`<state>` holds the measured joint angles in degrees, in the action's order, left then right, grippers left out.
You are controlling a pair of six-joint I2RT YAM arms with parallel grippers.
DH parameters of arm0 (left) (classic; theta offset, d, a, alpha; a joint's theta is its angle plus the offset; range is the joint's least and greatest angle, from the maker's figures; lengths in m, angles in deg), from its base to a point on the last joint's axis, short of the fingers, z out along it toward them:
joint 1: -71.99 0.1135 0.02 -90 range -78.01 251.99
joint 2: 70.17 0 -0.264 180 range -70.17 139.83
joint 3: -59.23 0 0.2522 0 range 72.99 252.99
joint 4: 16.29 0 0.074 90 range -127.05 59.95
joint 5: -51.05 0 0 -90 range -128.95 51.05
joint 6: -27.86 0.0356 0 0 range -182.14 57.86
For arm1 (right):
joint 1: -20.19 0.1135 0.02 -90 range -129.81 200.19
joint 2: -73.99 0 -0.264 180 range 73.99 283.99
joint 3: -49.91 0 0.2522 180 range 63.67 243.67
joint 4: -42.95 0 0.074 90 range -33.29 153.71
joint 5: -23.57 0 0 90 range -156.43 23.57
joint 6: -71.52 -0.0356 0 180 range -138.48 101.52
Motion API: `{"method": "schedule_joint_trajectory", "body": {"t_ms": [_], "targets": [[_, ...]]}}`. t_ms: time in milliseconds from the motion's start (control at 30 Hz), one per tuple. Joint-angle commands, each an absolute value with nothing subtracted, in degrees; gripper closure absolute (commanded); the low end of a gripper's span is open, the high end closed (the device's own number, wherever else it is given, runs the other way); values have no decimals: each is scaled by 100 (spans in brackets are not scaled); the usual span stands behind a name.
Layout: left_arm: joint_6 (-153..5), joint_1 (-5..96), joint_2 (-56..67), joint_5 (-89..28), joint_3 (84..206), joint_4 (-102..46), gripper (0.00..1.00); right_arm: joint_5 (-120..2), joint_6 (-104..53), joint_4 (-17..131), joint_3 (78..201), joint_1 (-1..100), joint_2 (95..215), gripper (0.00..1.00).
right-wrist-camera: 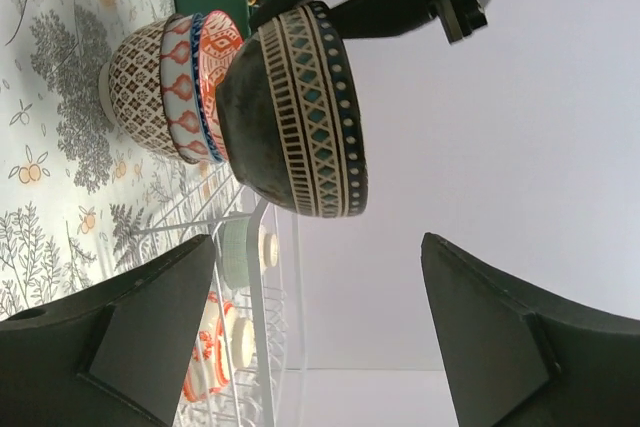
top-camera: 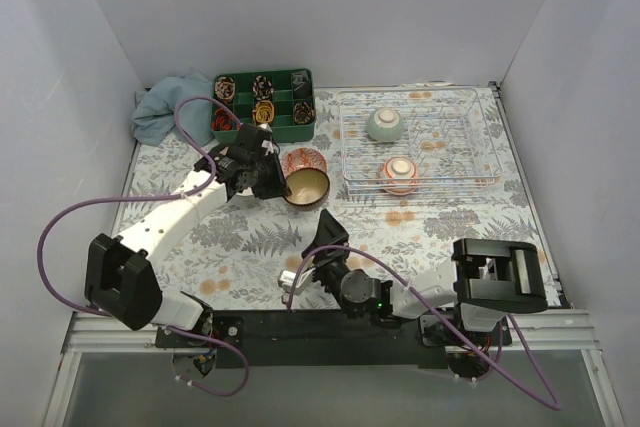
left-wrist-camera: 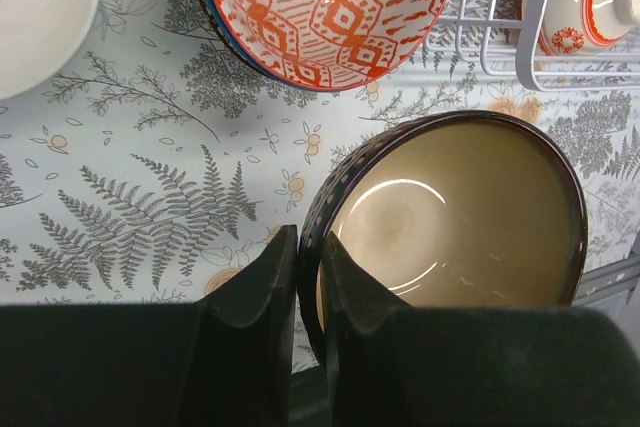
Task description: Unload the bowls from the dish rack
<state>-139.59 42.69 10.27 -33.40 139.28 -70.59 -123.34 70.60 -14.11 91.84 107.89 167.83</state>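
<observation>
Left fingers pinched shut on dark bowl rim; bowl hangs above desk, beside orange bowl stack. I'd lower it level and release only once seated, clear of stack. Right fingers wide apart, empty. Dish rack holds two more bowls.

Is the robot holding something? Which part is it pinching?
Yes. The left gripper pinches the dark bowl by its rim. The right gripper holds nothing.
</observation>
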Motion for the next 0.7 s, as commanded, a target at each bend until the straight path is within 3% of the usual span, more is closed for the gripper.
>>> {"method": "schedule_joint_trajectory", "body": {"t_ms": [0, 400, 667], "targets": [[-13887, 4272, 533, -3736, 14322, -6969, 100, -12400, 5862, -730, 9197, 10834, 16180, 8], [-13640, 4281, -73, -4914, 14041, -7066, 100, -12040, 2601, 2741, 9584, 10466, 14984, 8], [-13904, 4281, -609, -5274, 13110, -6908, 100, -10714, 790, 4659, 10242, 9464, 14044, 9]]}}
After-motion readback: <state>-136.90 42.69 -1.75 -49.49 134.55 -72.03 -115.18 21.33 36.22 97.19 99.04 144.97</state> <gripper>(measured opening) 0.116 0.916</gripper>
